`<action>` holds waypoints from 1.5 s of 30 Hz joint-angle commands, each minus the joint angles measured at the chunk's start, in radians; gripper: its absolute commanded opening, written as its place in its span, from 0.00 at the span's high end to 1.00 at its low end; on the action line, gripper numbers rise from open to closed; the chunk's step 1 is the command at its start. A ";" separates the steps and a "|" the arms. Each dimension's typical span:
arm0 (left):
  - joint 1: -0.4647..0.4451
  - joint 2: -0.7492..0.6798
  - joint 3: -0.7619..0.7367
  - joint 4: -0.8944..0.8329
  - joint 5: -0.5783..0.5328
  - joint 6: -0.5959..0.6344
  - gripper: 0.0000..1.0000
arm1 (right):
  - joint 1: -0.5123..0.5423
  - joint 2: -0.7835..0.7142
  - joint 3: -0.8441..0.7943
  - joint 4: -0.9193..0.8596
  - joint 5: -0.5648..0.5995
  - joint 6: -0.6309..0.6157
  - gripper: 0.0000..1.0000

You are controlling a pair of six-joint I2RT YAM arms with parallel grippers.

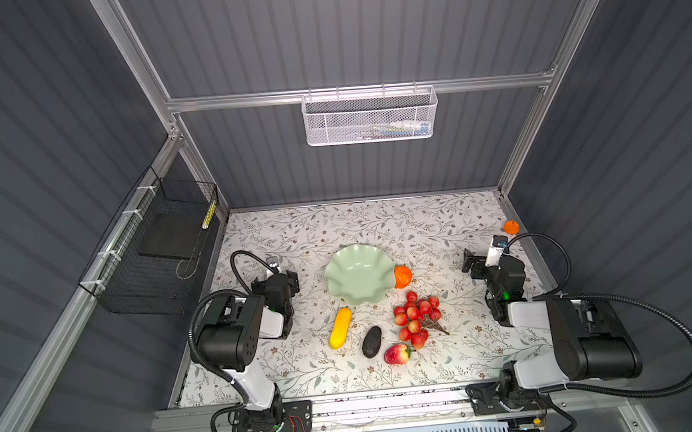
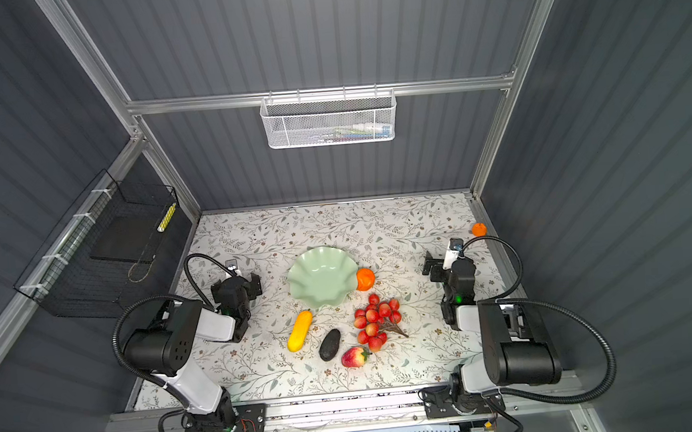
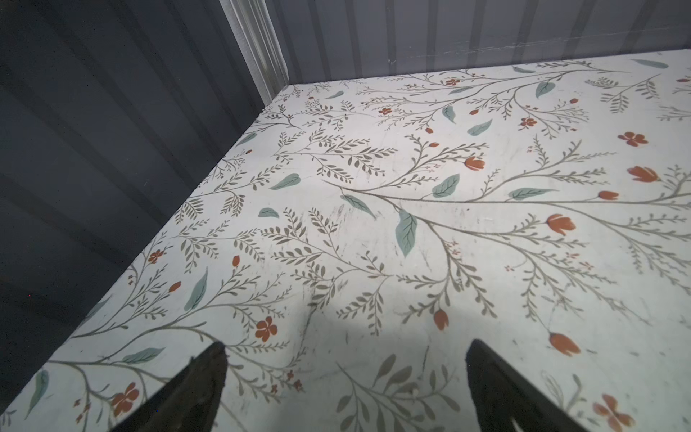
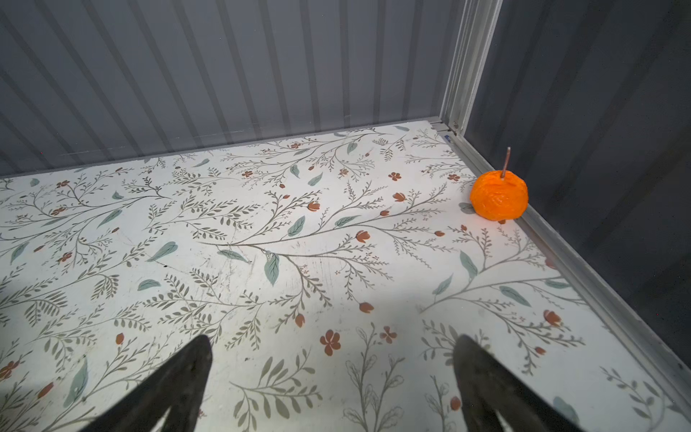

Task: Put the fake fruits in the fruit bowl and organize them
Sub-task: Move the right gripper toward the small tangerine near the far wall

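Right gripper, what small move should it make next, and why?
Probably ease the right gripper toward the small orange: its jaws stand open and empty, that fruit lies close ahead of it, and the bowl holds nothing yet.

Overhead light falls bright and even on the worktop (image 1: 441,227) in both top views, with short soft shadows. The walls (image 1: 37,122) around the worktop are dim, and wide-angle distortion bends the frame rails (image 1: 130,44). In the wrist views the close, dark fingers (image 4: 175,389) are blurred, and a soft shadow lies on the worktop just ahead of them.
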 commanded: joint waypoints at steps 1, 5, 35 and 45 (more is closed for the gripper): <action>0.005 -0.003 0.018 0.010 0.005 -0.016 0.00 | 0.003 0.005 0.005 0.025 0.012 -0.001 0.01; 0.005 -0.005 0.017 0.013 0.006 -0.016 0.00 | 0.004 0.005 0.005 0.025 0.012 -0.001 0.01; -0.014 -0.422 0.283 -0.736 -0.024 -0.252 0.00 | 0.005 -0.317 0.315 -0.719 0.214 0.315 0.01; -0.013 -0.626 0.501 -1.053 0.121 -0.261 0.00 | -0.147 -0.031 0.753 -1.158 0.016 0.395 0.01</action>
